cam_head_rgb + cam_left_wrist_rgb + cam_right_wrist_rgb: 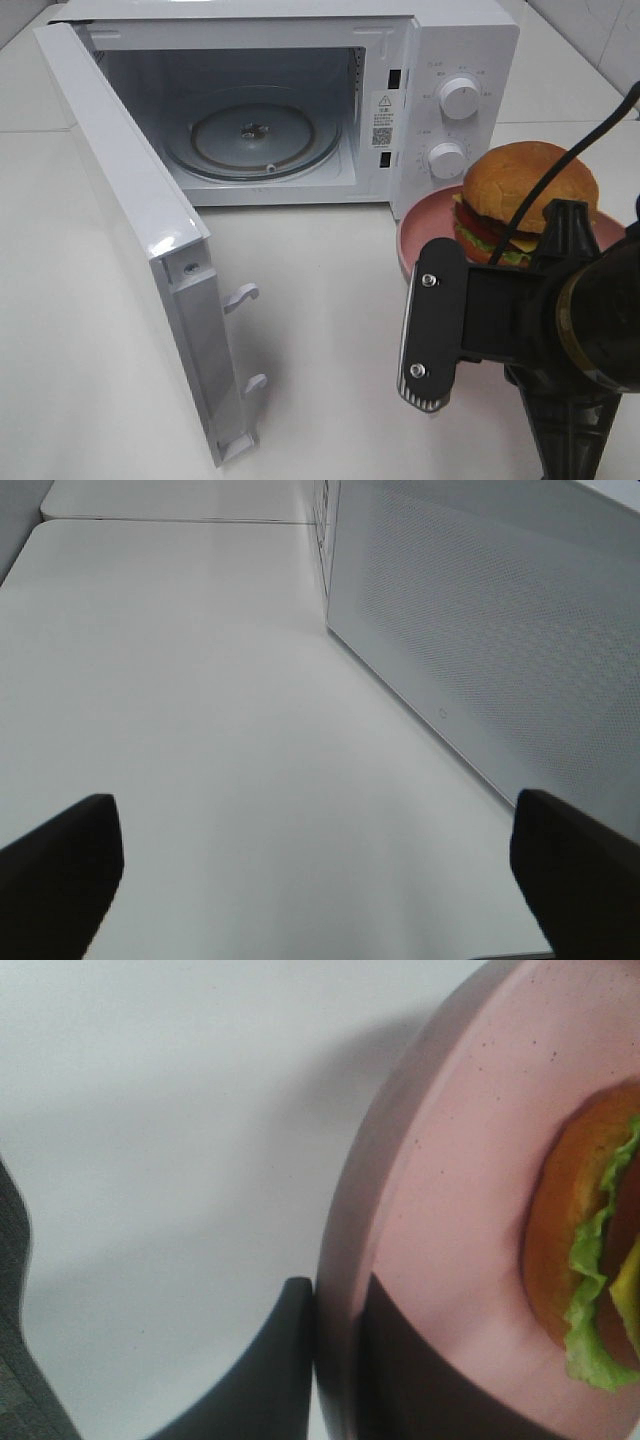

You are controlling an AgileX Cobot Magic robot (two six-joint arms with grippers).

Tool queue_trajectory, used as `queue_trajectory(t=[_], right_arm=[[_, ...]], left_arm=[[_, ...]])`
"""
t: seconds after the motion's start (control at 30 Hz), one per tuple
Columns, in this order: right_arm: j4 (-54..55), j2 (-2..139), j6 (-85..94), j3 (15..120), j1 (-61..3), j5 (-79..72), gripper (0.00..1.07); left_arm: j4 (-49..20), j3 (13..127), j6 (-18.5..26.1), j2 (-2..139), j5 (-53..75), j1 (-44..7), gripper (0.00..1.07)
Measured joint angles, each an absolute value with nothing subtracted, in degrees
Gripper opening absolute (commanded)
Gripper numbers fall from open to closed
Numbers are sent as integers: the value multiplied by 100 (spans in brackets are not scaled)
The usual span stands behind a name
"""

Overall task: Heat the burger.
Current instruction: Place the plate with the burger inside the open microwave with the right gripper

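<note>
The burger (527, 200), with a golden-brown bun, lettuce and red and yellow filling, sits on a round pink plate (420, 225) held above the table in front of the microwave's control panel. In the right wrist view the burger (590, 1260) shows at the edge of the frame. My right gripper (335, 1360) is shut on the near rim of the plate (450, 1160), with one finger (275, 1380) outside the rim and one on its inner face. The plate is lifted. My left gripper (318, 880) is open and empty over bare table beside the microwave door.
The white microwave (450, 60) stands at the back with its door (130, 200) swung wide open to the left and its glass turntable (252, 135) bare. The door's perforated panel (480, 630) is close to my left gripper. My right arm (560, 330) fills the lower right.
</note>
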State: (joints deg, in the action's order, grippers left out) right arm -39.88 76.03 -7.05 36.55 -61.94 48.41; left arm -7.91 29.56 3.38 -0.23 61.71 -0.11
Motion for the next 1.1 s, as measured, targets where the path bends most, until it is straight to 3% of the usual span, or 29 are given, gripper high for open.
queue_trajectory(t=[0.77,1.1], right_arm=[[-4183,7609,1415,3644,-6165,3507,2],[-4251,7609,2773,3615,-5472,2355,2]], left_arm=[[-791,2956,338,-23,6171,-11,98],[-791,2956,338,-23,6171,-11,98]])
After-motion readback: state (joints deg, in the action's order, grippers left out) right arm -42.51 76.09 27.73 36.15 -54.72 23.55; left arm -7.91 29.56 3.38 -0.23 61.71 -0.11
